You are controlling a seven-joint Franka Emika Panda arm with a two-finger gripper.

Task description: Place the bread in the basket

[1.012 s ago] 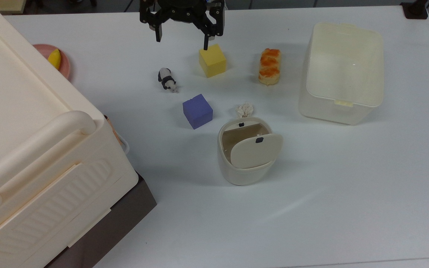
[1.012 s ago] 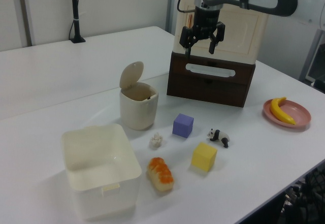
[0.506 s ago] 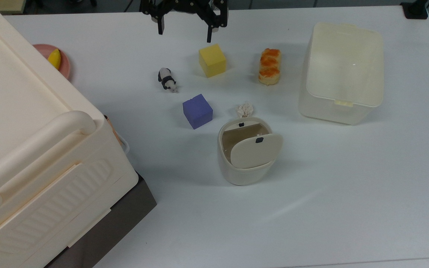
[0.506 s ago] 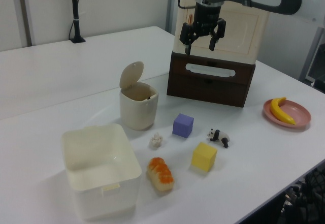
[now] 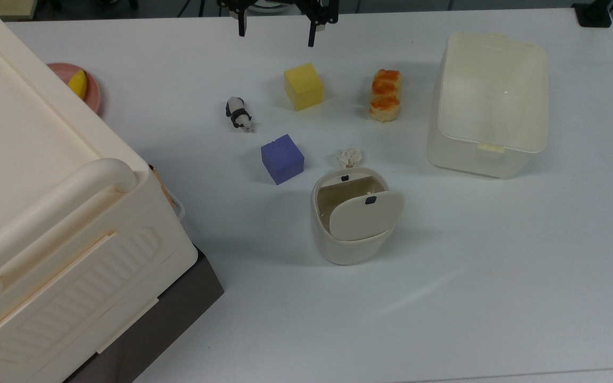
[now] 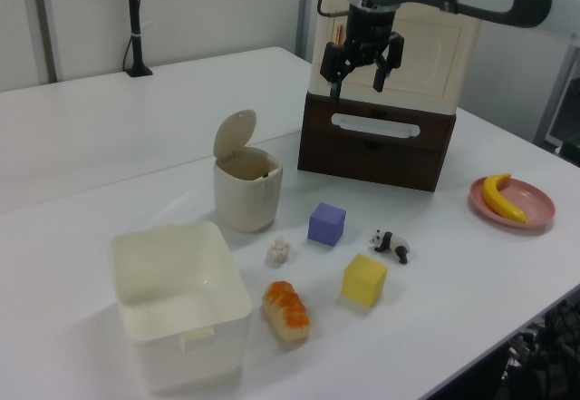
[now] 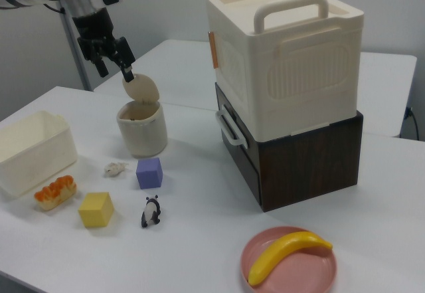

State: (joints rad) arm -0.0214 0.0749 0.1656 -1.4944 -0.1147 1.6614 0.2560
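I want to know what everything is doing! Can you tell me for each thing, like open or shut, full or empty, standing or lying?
gripper: open, up in the air, holding nothing
bread: lying on the table, beside the basket
basket: upright, empty
round bin: upright, lid swung open
panda toy: on the table
banana: lying on the pink plate

Orange-topped bread flat on the table, just beside the empty cream basket.
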